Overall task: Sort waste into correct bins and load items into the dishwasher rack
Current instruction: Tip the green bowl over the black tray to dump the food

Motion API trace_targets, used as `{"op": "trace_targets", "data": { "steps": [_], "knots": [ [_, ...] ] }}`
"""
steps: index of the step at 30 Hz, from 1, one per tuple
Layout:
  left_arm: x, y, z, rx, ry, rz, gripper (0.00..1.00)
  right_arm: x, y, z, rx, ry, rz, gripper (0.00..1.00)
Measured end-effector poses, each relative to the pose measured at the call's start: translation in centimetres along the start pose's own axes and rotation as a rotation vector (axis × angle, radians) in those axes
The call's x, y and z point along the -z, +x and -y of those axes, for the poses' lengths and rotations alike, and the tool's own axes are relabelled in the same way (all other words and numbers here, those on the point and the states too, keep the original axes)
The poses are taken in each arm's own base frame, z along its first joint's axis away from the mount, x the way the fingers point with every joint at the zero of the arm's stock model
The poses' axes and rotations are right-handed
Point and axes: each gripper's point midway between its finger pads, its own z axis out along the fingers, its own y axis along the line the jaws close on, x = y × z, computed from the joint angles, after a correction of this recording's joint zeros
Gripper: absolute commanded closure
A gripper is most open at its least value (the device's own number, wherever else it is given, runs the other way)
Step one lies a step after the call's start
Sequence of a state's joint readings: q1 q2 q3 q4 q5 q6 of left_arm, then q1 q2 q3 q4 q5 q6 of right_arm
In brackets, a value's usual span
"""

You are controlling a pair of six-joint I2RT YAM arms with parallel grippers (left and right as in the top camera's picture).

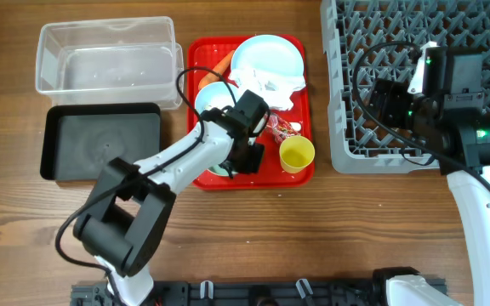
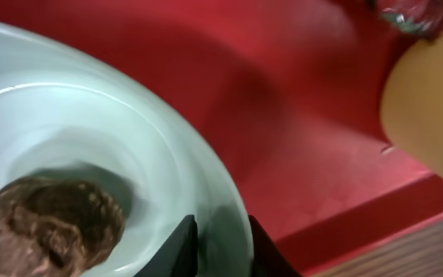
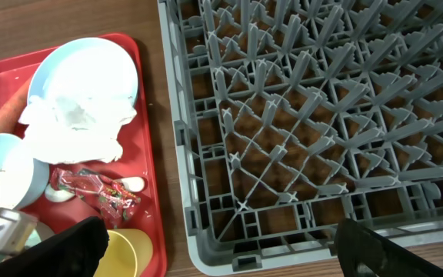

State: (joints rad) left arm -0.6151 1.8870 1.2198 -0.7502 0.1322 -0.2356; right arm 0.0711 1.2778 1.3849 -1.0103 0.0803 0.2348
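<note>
My left gripper [image 1: 243, 157] [image 2: 221, 246] is shut on the rim of the mint-green bowl [image 2: 91, 115], low over the red tray [image 1: 304, 102]. A small brown lump [image 2: 48, 223] lies in that bowl. From overhead the bowl [image 1: 218, 170] is mostly hidden under the gripper. The yellow cup [image 1: 297, 153] [image 3: 129, 254] stands just right of it. The pale blue plate [image 1: 266, 59] carries crumpled white tissue [image 1: 270, 81] [image 3: 75, 123]. The wrapper [image 1: 283, 127] [image 3: 94, 188], the light blue bowl [image 1: 215, 96] and the carrot [image 1: 221, 64] lie on the tray. My right gripper [image 1: 390, 98] [image 3: 225, 254] is open and empty above the grey rack [image 1: 398, 51].
The clear tub [image 1: 109, 64] stands at the back left with the black tray [image 1: 100, 140] in front of it, both left of the red tray. The rack [image 3: 283, 115] fills the back right. Bare wooden table lies along the front.
</note>
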Motion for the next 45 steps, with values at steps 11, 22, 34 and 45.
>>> {"op": "trace_targets", "data": {
  "steps": [11,22,34,45],
  "knots": [
    [3.1,1.0,-0.6,0.018,-0.055,-0.089,0.96,0.0,0.0,0.0,0.000,0.000,0.000,0.02],
    [16.4,-3.2,-11.3,0.467,0.097,0.164,0.96,0.0,-0.1,0.0,0.000,-0.002,0.005,0.01],
    [19.9,3.4,-30.4,0.812,0.623,0.458,0.96,0.0,-0.5,-0.1,-0.001,-0.005,0.018,0.01],
    [21.3,0.7,-31.3,0.728,1.011,0.720,0.96,0.0,-0.5,-0.1,-0.001,-0.005,0.018,0.01]
  ]
}}
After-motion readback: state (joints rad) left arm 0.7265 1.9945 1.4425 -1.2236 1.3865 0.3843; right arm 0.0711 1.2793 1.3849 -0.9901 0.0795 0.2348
